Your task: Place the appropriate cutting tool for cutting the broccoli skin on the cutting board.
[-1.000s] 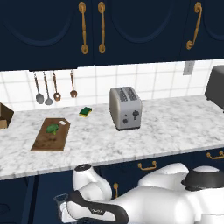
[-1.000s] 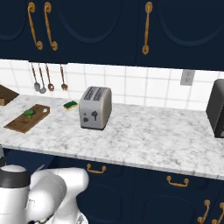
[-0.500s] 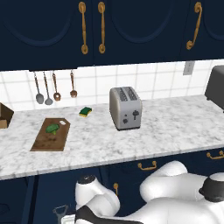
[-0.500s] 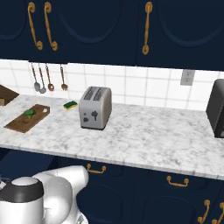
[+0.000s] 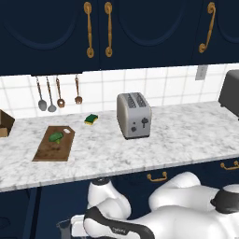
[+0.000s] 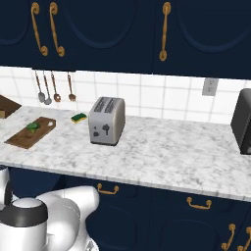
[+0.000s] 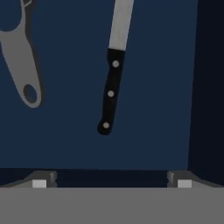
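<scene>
Lying on a dark blue surface that looks like a drawer floor, the slim kitchen knife (image 7: 111,83) with a black riveted handle and a narrow silver-grey blade appears in the hand view ahead of the two-finger gripper (image 7: 111,183). Its long axis runs nearly straight up the picture with a slight lean: the butt of the handle is the nearer end and sits a little left of the centre line between the fingertips, while the blade points away and runs off the top edge. The fingers (image 7: 39,183) stand spread wide apart and grasp nothing; the handle falls between their two lines, well clear of both. To the knife's left, and apart from it, lies the grey peeler (image 7: 19,65) with a hole in its handle end; it is the right tool and the one to pick up. A darker wall bounds the surface on the right. Judged from this layout, the coming move calls for an advance along the viewing line and a larger shift left to the peeler, so that the pads close across its handle's narrow width rather than along its length. In the left base view the gripper hangs low below the white marbled counter (image 5: 186,140), in front of the navy lower cabinets. On that counter, towards its left end, rests the flat dark brown wooden cutting board (image 5: 53,144), the target, with the small bright green broccoli floret (image 5: 56,137) on it.
</scene>
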Robot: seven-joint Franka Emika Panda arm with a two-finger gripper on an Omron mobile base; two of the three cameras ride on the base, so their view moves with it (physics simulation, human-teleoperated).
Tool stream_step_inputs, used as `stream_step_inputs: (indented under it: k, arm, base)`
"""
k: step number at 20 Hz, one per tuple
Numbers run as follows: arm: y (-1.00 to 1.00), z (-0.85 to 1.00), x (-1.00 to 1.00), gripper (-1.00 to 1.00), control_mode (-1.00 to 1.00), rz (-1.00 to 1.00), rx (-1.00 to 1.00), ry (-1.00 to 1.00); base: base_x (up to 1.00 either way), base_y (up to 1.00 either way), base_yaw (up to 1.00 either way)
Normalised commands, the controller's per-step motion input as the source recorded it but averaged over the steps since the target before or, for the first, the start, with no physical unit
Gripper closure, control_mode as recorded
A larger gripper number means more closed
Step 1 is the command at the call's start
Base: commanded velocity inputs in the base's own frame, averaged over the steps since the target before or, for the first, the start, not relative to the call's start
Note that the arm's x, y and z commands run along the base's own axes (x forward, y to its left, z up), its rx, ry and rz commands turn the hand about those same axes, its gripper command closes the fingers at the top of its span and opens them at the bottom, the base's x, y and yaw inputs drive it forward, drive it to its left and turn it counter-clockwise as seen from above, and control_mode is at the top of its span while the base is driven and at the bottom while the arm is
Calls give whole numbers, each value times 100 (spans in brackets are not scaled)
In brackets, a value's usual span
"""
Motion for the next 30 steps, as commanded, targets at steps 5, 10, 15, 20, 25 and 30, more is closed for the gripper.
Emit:
stream_step_inputs:
  k: [5,10,15,20,25,30]
  arm:
    - [-3,-8,23,-100,-100,0,0,0]
    - [-6,-18,1,-100,-100,0,-1,0]
    - [11,-44,17,-100,-100,0,-5,1]
    - [8,-42,10,-100,-100,0,-1,0]
    - [4,-41,16,-100,-100,0,0,0]
    - [16,-20,-20,-100,-100,0,1,0]
  base:
    - [0,0,0]
    - [0,0,0]
    - [0,0,0]
    - [0,0,0]
    - [0,0,0]
    - [0,0,0]
